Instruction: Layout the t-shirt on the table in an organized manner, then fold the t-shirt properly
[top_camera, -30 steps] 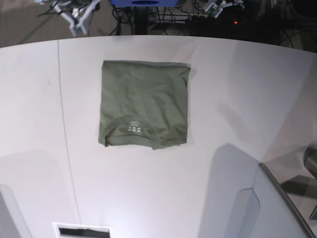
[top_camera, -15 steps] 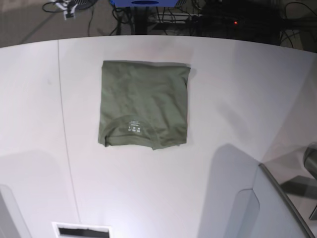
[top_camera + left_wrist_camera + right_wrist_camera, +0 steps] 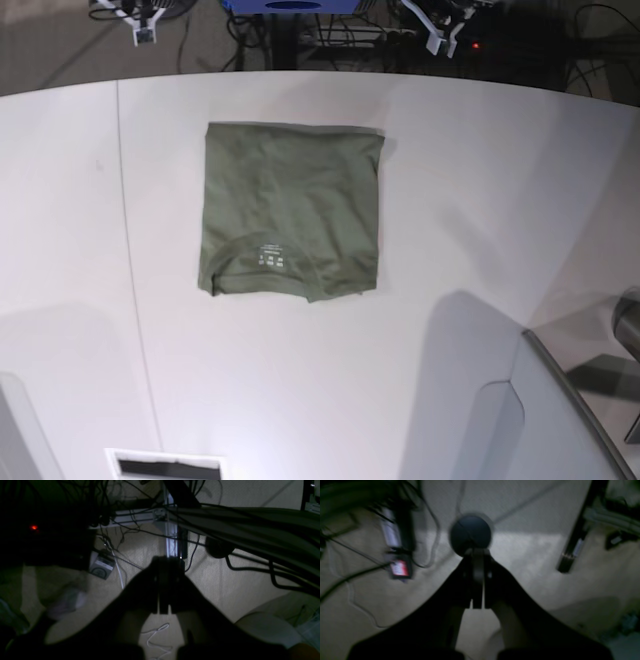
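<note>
The t-shirt (image 3: 292, 210) lies folded into a neat, nearly square olive-green packet on the white counter (image 3: 480, 200), a little left of centre in the base view and nearer the curved far edge than the near one; its collar arc and small white neck print face up near the packet's near edge, where a slight tab of cloth sticks out; the other edges look straight and flat; a thin dark seam line (image 3: 128, 230) runs down the counter to the left of the shirt, well apart from it; nothing touches the cloth. Both arms are off the counter at the far side, just visible at the top of the base view; the left tool (image 3: 163, 586) has its jaws pressed together with nothing between them, pointing over a carpeted floor (image 3: 212, 580) with black cables (image 3: 250, 567) and a metal frame post (image 3: 172, 540); the right tool (image 3: 477, 580) is likewise closed and empty, its picture blurred, aimed at the floor beneath a dark round object (image 3: 470, 534); a grey angled panel (image 3: 560, 420) with a dark edge occupies the near right corner of the base view.
</note>
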`<action>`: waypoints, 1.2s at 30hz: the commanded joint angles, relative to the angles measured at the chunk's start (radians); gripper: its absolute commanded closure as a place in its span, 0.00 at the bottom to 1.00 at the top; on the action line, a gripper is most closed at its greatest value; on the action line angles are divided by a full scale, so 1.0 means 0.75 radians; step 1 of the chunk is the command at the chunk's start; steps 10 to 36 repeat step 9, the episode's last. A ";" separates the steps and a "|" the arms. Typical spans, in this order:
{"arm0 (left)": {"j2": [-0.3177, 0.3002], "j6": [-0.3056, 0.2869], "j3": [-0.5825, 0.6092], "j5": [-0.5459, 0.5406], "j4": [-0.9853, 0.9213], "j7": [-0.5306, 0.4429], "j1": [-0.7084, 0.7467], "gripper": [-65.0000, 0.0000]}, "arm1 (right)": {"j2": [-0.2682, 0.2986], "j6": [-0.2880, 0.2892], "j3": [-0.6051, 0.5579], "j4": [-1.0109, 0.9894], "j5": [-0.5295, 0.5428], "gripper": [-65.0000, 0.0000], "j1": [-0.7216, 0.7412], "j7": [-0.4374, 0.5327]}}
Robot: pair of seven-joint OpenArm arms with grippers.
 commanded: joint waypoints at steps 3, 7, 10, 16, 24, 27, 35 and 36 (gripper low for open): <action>-0.011 -0.012 0.001 -0.002 0.002 -0.017 -0.009 1.00 | -0.003 -0.011 0.142 -0.004 0.006 1.00 -0.020 0.011; -0.011 -0.012 -0.001 -0.002 0.004 -0.017 -0.011 1.00 | 0.003 -0.009 0.326 -0.004 0.000 1.00 -0.020 0.011; -0.007 -0.012 -0.001 -0.002 0.004 -0.043 -0.017 1.00 | 0.008 -0.009 0.371 -0.004 -0.002 1.00 -0.020 0.011; -0.007 -0.012 -0.001 -0.002 0.004 -0.043 -0.017 1.00 | 0.008 -0.009 0.371 -0.004 -0.002 1.00 -0.020 0.011; -0.007 -0.012 -0.001 -0.002 0.004 -0.043 -0.017 1.00 | 0.008 -0.009 0.371 -0.004 -0.002 1.00 -0.020 0.011; -0.007 -0.012 -0.001 -0.002 0.004 -0.043 -0.017 1.00 | 0.008 -0.009 0.371 -0.004 -0.002 1.00 -0.020 0.011; -0.007 -0.012 -0.001 -0.002 0.004 -0.043 -0.017 1.00 | 0.008 -0.009 0.371 -0.004 -0.002 1.00 -0.020 0.011; -0.007 -0.012 -0.001 -0.002 0.004 -0.043 -0.017 1.00 | 0.008 -0.009 0.371 -0.004 -0.002 1.00 -0.020 0.011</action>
